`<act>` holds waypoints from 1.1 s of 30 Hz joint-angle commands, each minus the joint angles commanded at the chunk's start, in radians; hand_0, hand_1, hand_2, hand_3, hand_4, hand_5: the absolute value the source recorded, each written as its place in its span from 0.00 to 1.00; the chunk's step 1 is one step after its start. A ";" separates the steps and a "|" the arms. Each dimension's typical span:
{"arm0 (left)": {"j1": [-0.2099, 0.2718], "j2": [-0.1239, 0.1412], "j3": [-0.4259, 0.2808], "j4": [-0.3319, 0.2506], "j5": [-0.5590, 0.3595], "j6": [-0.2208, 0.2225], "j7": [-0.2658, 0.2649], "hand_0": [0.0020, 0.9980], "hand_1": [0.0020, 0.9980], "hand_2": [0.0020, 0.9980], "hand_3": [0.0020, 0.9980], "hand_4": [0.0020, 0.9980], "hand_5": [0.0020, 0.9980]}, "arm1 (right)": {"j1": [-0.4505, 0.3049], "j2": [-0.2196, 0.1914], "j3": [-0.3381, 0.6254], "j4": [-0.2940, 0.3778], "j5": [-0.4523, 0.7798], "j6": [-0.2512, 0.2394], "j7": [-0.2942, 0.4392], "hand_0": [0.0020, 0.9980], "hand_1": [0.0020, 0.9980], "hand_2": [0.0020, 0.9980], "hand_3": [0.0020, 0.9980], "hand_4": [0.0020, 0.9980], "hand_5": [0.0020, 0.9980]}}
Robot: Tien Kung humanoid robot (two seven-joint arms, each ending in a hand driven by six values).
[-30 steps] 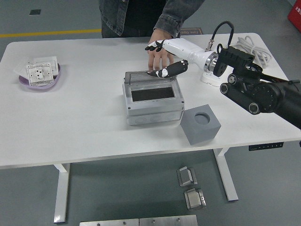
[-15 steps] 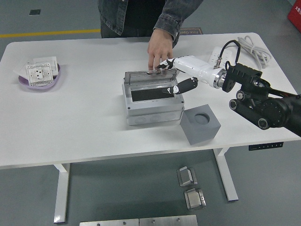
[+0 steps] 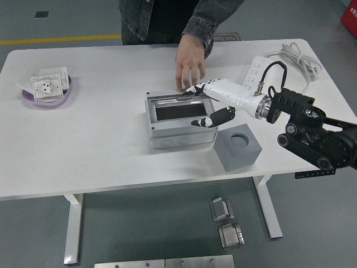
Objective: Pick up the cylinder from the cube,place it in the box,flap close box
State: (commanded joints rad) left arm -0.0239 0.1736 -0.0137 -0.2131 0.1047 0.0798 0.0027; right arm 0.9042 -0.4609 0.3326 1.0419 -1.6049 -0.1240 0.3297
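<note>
I see my right hand [image 3: 209,103] reaching over the grey box [image 3: 181,120], its fingers [image 3: 192,89] spread and lying on the flap [image 3: 175,97], which is tilted low over the dark opening; the thumb sits at the box's right front corner. A person's hand [image 3: 189,67] rests just behind the box. The grey cube [image 3: 238,147] stands just right of it, its round hole empty. I cannot see the cylinder.

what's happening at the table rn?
The robot's right hand is over the grey box, fingers on its lid flap, which is tilted low over the opening. A person's hand rests on the table at the box's far edge. The grey cube beside it has an empty hole. The left arm isn't visible.
</note>
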 joint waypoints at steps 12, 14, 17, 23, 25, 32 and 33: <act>0.007 -0.006 -0.005 0.007 0.004 0.000 0.006 0.69 0.65 0.54 0.60 0.62 0.27 | -0.099 -0.027 0.096 0.061 -0.035 0.005 -0.019 0.82 0.75 0.82 0.87 0.82 0.50; 0.011 -0.005 -0.043 0.013 0.043 0.000 0.024 0.69 0.65 0.54 0.60 0.62 0.27 | -0.124 -0.047 0.142 0.088 -0.055 0.012 -0.029 0.82 0.75 0.82 0.87 0.82 0.50; 0.023 -0.004 -0.075 0.021 0.078 0.002 0.038 0.68 0.65 0.54 0.60 0.62 0.27 | -0.175 -0.083 0.217 0.129 -0.087 0.025 -0.047 0.82 0.76 0.83 0.88 0.81 0.50; 0.047 -0.008 -0.083 0.030 0.086 0.004 0.042 0.69 0.65 0.54 0.60 0.62 0.27 | -0.304 -0.144 0.403 0.220 -0.096 0.054 -0.079 0.82 0.75 0.83 0.88 0.81 0.51; 0.053 -0.011 -0.090 0.032 0.092 0.004 0.043 0.69 0.65 0.54 0.60 0.62 0.27 | -0.358 -0.150 0.478 0.249 -0.067 0.068 -0.093 0.82 0.75 0.83 0.88 0.81 0.51; 0.066 -0.022 -0.134 0.033 0.139 0.003 0.049 0.69 0.65 0.54 0.60 0.62 0.27 | -0.553 -0.080 0.715 0.257 0.179 0.115 -0.086 0.82 0.76 0.82 0.88 0.81 0.51; 0.067 -0.022 -0.126 0.033 0.132 0.003 0.046 0.69 0.65 0.54 0.60 0.62 0.27 | -0.576 -0.075 0.739 0.256 0.214 0.107 -0.080 0.82 0.76 0.82 0.88 0.81 0.51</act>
State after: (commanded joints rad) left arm 0.0428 0.1514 -0.1402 -0.1801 0.2366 0.0831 0.0492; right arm 0.3285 -0.5361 1.0712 1.2978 -1.3909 -0.0167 0.2498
